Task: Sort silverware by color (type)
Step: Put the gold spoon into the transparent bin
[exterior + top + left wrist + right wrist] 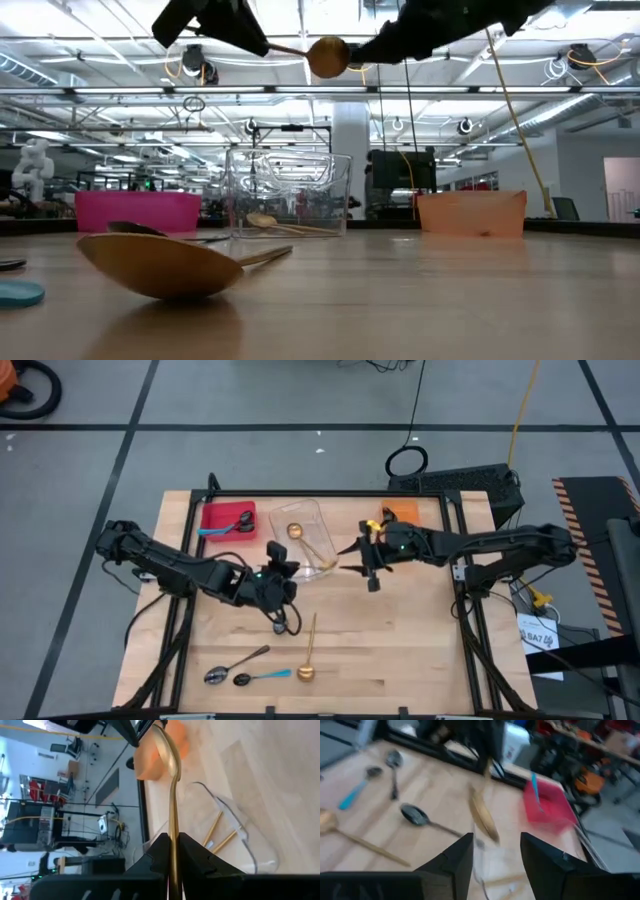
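While both arms hang above mid-table, findings stand as follows.
Left gripper [283,567]: fingers pinched on a gold spoon [170,785], held in the air beside the clear bin [308,540].
Right gripper [366,555]: fingers spread, nothing between them, facing that spoon's bowl.
Clear bin: gold spoons inside.
Red bin [226,520]: blue-handled spoon [222,528] inside.
Orange bin [402,513]: contents not discernible.
Near table edge: loose gold spoon [309,655], silvery spoon [234,665], blue-handled one [262,676].

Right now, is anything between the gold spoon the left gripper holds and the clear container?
Nothing visible. The left gripper holds the gold spoon raised at the clear container rim; the open right gripper faces its bowl, not underneath.
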You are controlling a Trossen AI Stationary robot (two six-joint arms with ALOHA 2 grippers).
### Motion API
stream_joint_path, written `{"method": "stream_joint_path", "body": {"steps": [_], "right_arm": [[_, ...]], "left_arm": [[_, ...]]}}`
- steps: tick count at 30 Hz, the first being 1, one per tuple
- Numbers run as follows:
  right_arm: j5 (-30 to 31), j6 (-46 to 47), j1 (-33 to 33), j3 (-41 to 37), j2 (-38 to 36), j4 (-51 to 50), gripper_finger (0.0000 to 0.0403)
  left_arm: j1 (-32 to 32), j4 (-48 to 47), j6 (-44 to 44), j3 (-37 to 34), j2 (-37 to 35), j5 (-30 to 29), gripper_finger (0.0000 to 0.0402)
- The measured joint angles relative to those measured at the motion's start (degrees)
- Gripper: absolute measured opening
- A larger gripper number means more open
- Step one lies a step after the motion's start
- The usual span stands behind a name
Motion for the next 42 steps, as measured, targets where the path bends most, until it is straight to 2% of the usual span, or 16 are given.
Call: {"method": "stream_joint_path", "body": {"steps": [3, 5, 10, 14, 21, 27, 36, 39, 42], "right_arm": [[1.0, 2.3, 1.2, 0.0, 0.5, 1.5, 0.0155], [3.2, 7.4, 1.3, 0.0, 0.8, 2.6, 0.0155], [2.9, 17.7, 1.5, 0.0, 0.7, 2.1, 0.0155], [2.9, 12.7, 4.1, 0.0, 1.7, 0.2, 0.0155], [8.0, 4.1, 8.3, 0.0, 6.3, 6.6, 0.0155], [7.9, 2.4, 8.7, 0.0, 10.3, 13.7, 0.0155], [7.2, -0.2, 8.3, 0.0, 13.6, 19.7, 0.0154], [7.1, -0.2, 8.3, 0.0, 13.6, 19.3, 0.014], [7.1, -0.6, 8.3, 0.0, 13.6, 19.2, 0.0098]], "left_arm": [[-0.4, -0.4, -2.4, 0.0, 0.0, -0.2, 0.0026], [-0.7, -1.4, -4.1, 0.0, 0.0, -1.6, 0.0026], [-1.4, -7.0, -6.4, 0.0, 0.0, -2.2, 0.0026], [-2.7, -8.1, -6.3, 0.0, 0.0, -2.4, 0.0026], [-5.4, -8.1, -8.6, 0.0, 0.0, -2.1, 0.0026], [-6.4, -7.5, -11.8, -0.1, 0.0, -0.9, 0.0026], [-7.0, -4.9, -11.6, -0.1, 0.0, 0.3, 0.0026], [-7.1, -4.9, -11.8, -0.1, 0.0, 0.3, 0.0026], [-7.0, -4.6, -11.8, -0.1, 0.0, 0.2, 0.0026]]}}
